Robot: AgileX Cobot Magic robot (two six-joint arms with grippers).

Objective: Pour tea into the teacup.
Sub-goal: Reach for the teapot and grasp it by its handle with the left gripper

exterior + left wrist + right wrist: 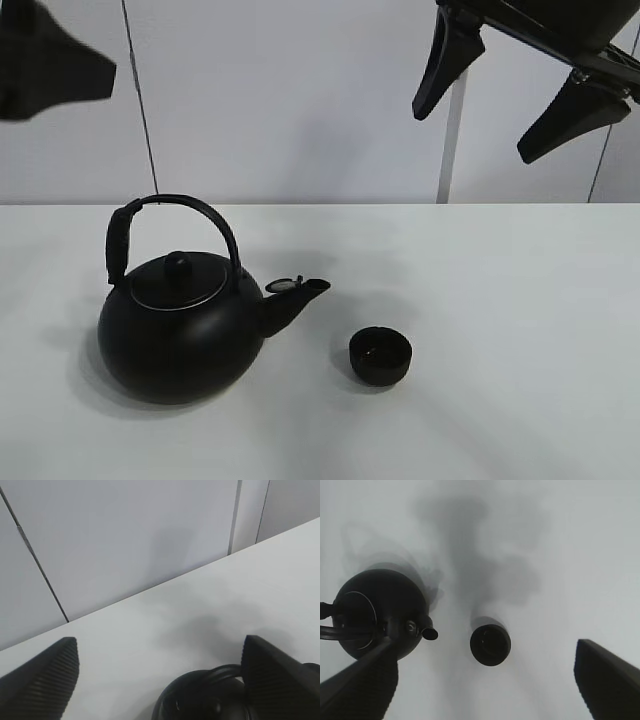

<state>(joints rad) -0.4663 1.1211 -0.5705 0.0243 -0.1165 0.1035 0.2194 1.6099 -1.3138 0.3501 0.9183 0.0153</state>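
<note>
The black kettle (pixel 180 335) with an arched handle stands on the white table (pixel 520 300), left of centre, with its spout pointing right. The small black teacup (pixel 380 357) stands upright just right of the spout. My right gripper (pixel 476 132) hangs open and empty high above the table, up and to the right of the cup. In the right wrist view the cup (pixel 490 644) and kettle (pixel 380 612) lie far below its open fingers (pixel 607 680). My left gripper (pixel 50 70) is high at the far left. In the left wrist view it is open (pixel 160 645) above the kettle's top (pixel 200 702).
A pale panelled wall (pixel 300 100) with vertical seams rises behind the table's far edge. Nothing else stands on the table besides the kettle and cup.
</note>
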